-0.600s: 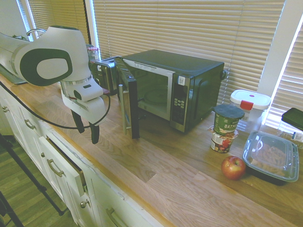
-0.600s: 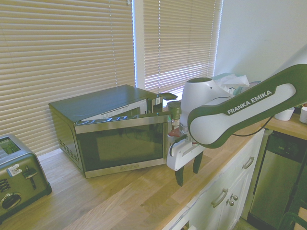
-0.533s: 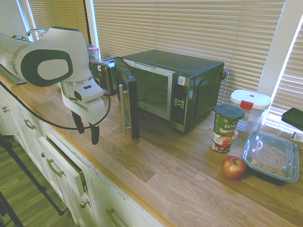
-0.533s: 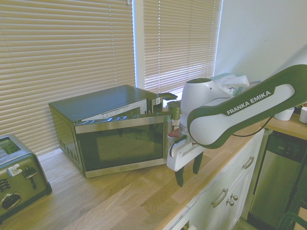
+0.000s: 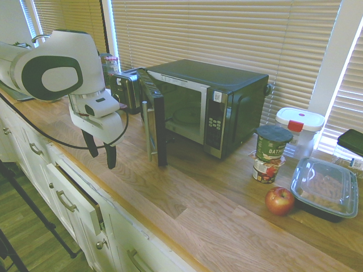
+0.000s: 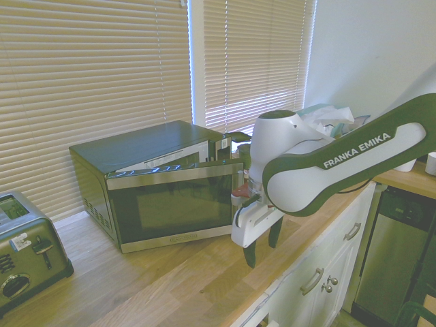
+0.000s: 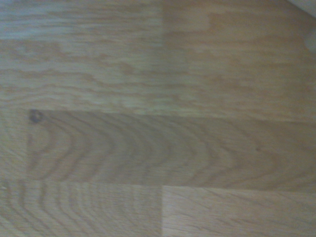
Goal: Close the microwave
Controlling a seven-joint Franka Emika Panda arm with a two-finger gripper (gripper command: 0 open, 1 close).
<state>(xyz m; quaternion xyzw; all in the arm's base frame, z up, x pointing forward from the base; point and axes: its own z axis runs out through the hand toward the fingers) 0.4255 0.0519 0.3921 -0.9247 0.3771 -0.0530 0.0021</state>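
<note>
**Door ajar, pincer on its outer side**

The microwave point(image 5: 218, 105) sits toward the table's point(image 5: 227, 209) back edge, by the blinds. Its door point(image 5: 154, 127) swings out toward the front edge, standing at well under a right angle to the oven's face. The pincer point(image 5: 100, 152) hangs near the front edge, fingers spread and holding nothing, pointing down — just beside the door's outer face, on the side away from the cavity. Closing likely calls for a sideways push on that face, toward the oven.
</note>
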